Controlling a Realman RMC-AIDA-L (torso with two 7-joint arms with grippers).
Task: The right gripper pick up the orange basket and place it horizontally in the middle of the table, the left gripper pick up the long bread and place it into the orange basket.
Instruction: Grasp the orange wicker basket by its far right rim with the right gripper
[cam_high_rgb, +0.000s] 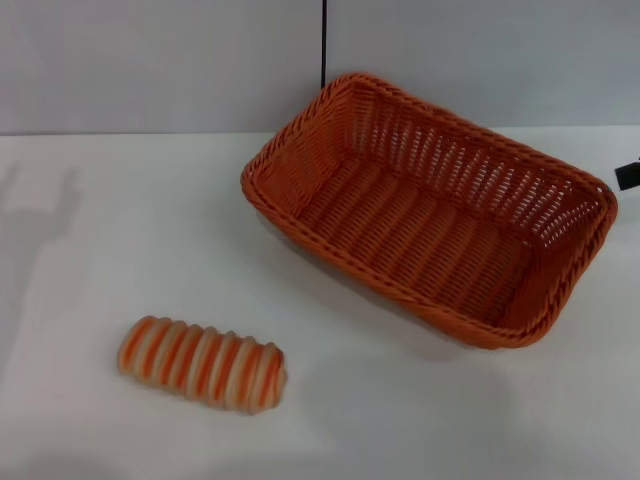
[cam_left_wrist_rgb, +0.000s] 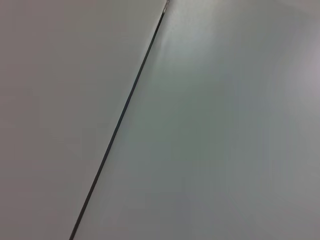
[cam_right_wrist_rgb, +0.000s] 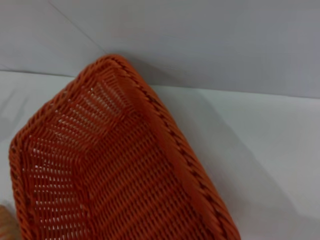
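The orange basket (cam_high_rgb: 430, 215) lies at an angle right of the table's middle, with nothing in it, and a shadow runs under its near side. It also fills the lower left of the right wrist view as the orange basket (cam_right_wrist_rgb: 110, 170). A small dark part of the right gripper (cam_high_rgb: 627, 176) shows at the right edge, just beyond the basket's right corner; I cannot tell if it touches the rim. The long bread (cam_high_rgb: 202, 363) lies flat on the white table (cam_high_rgb: 90, 250) at the front left, well apart from the basket. The left gripper is out of view.
A grey wall (cam_high_rgb: 150, 60) with a dark vertical seam (cam_high_rgb: 324, 45) stands behind the table. The left wrist view shows only that wall and its seam (cam_left_wrist_rgb: 120, 125). A faint shadow falls on the table's far left.
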